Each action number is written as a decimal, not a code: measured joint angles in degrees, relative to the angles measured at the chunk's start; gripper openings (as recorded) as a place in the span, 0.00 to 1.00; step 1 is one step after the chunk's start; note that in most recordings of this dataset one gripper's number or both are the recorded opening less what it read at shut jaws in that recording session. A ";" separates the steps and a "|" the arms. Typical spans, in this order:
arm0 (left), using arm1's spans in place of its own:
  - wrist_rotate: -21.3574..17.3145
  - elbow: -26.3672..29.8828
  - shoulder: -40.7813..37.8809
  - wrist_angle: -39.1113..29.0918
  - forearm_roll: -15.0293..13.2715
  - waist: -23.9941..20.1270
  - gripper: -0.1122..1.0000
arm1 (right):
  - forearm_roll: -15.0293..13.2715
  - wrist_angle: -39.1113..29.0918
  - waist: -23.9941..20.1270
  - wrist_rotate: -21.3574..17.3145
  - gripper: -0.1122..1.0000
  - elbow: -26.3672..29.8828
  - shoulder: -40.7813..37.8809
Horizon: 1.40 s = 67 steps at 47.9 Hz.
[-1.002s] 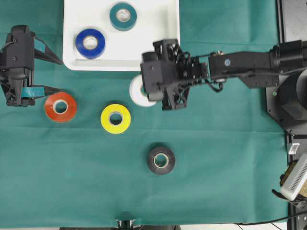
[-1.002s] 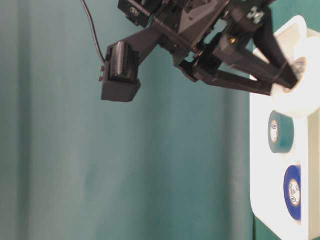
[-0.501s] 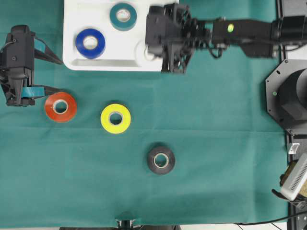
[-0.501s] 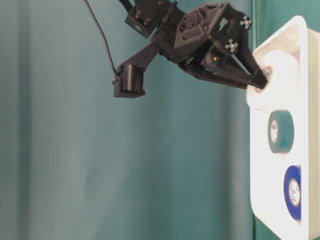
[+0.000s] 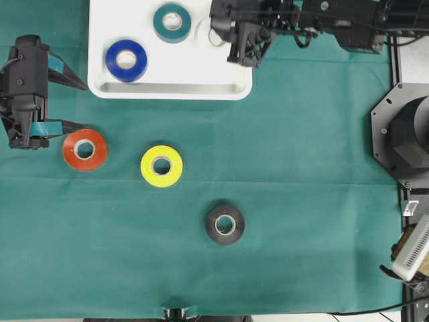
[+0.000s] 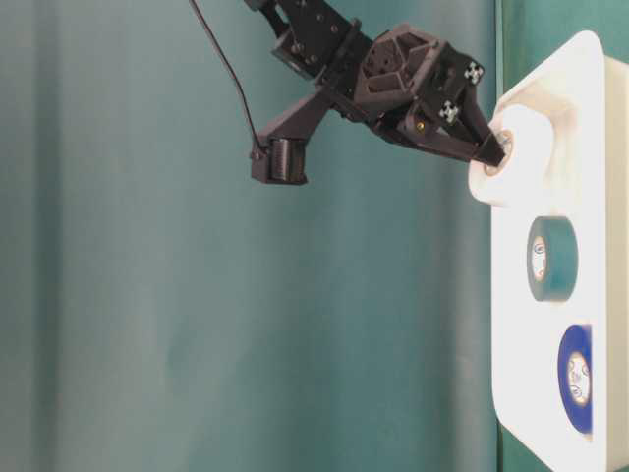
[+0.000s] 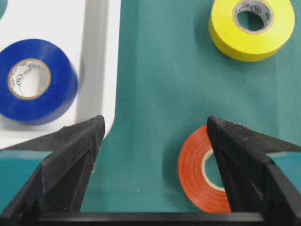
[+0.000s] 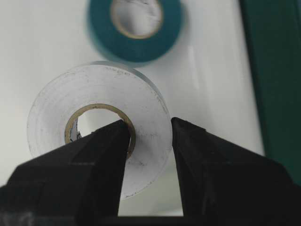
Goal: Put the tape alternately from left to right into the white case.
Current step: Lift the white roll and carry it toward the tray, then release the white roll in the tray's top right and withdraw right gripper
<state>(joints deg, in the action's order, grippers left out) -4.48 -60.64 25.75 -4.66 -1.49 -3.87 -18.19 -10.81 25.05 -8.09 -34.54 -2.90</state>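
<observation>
**Carrying the white roll over the case**

Holding the white tape roll point(image 8: 99, 127) by its wall, one finger through the core and one outside, our right gripper point(image 8: 149, 141) has it pinched tight and hanging over the white case point(image 5: 167, 84), near the case's right end. In the table-level view the roll sits above the rim at the far end, not yet resting on the floor of the case as far as we can judge. Just beyond it lies the teal roll point(image 5: 172, 22), and further left the blue roll point(image 5: 126, 60), both already inside.

So we're on the placing step for the third roll. Next we need a short descent onto bare white floor beside the teal roll without bumping it, then a release.

Our left gripper point(image 7: 150, 136) waits with its jaws wide apart and nothing between them, right beside the orange roll point(image 5: 84, 149) on the green cloth point(image 5: 301, 201). The yellow roll point(image 5: 161, 166) and black roll point(image 5: 224, 224) lie further out.
</observation>
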 measured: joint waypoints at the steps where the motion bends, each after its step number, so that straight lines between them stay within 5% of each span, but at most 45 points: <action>1: 0.00 0.00 0.00 0.00 0.09 -0.09 0.99 | 0.00 0.18 0.26 0.00 0.13 0.18 -0.18; 28: 0.00 0.09 -0.09 0.00 0.00 0.00 0.99 | -0.09 0.44 2.20 0.00 0.13 1.76 -1.85; 34: 0.00 0.00 -0.09 0.00 0.09 0.00 0.99 | -0.09 0.44 2.20 0.00 0.34 1.76 -1.85; 43: 0.00 0.09 -0.09 0.00 0.00 0.00 0.99 | -0.09 0.35 2.20 -0.09 0.82 1.76 -1.85; 67: 0.00 0.09 -0.09 0.00 0.00 0.00 0.99 | -0.09 0.35 2.20 -0.26 0.82 1.58 -1.85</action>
<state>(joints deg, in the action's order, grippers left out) -4.48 -60.56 25.66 -4.66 -1.49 -3.87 -18.28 -10.46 27.25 -8.35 -32.96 -4.75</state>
